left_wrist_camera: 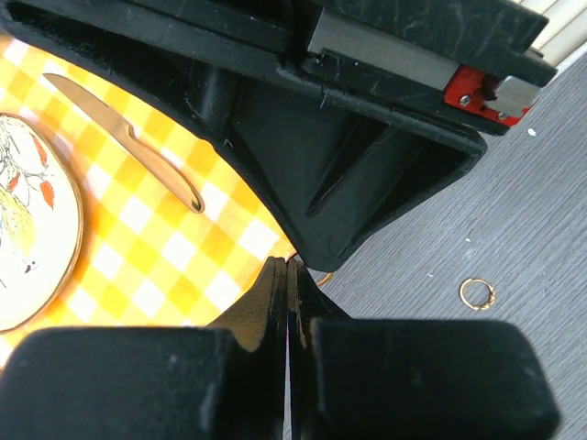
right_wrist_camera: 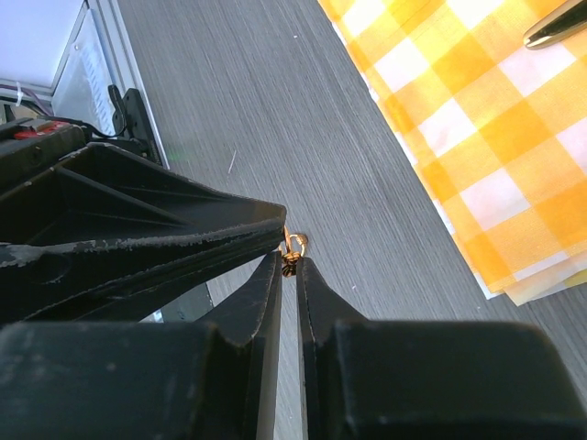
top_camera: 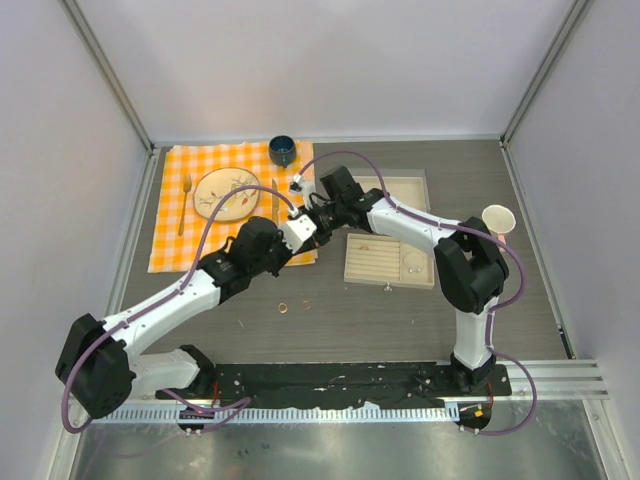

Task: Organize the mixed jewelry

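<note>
A small gold ring [right_wrist_camera: 294,245] hangs above the dark table just off the corner of the checked cloth. My right gripper [right_wrist_camera: 292,262] is shut on its lower knot. My left gripper [left_wrist_camera: 287,264] is shut too, its tips meeting the ring's loop from the other side; a gold arc [left_wrist_camera: 323,278] shows just past them. In the top view both grippers, left [top_camera: 313,233] and right [top_camera: 321,222], touch tip to tip. Two more gold rings [top_camera: 283,307] [top_camera: 306,305] lie on the table nearer the arm bases; one ring [left_wrist_camera: 476,293] also shows in the left wrist view.
Beige slotted tray [top_camera: 372,268] with a thin hoop [top_camera: 414,265] lies right of the grippers, a second tray [top_camera: 412,183] behind it. Yellow checked cloth [top_camera: 175,250] carries a plate [top_camera: 225,193], fork [top_camera: 185,200] and knife [left_wrist_camera: 128,137]. Blue cup [top_camera: 282,150] at back, paper cup [top_camera: 498,218] right.
</note>
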`<move>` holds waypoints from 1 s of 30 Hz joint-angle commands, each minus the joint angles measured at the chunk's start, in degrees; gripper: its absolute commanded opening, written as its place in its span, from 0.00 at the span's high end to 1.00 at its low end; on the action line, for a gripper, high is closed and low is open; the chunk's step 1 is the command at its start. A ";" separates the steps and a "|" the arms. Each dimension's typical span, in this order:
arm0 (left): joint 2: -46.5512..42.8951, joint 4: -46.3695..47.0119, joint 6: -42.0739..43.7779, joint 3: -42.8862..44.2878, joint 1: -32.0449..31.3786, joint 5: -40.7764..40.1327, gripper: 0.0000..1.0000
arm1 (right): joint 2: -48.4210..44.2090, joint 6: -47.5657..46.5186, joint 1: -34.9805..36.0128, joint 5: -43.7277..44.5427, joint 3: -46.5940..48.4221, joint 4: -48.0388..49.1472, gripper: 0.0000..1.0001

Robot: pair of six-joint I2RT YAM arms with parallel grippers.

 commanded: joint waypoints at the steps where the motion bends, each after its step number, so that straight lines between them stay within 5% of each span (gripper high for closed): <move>1: 0.61 3.88 -0.72 -0.02 -0.77 1.27 0.95 | -5.20 -0.29 0.75 -2.92 2.13 2.19 0.99; 14: -1.67 5.19 -0.19 -1.07 -0.68 -1.89 0.52 | -8.63 -4.50 -0.13 1.56 -0.07 -2.02 0.99; 30: -3.78 2.12 -0.11 0.69 -0.68 4.59 0.36 | -9.60 -6.53 -1.71 6.92 -2.18 -3.69 0.99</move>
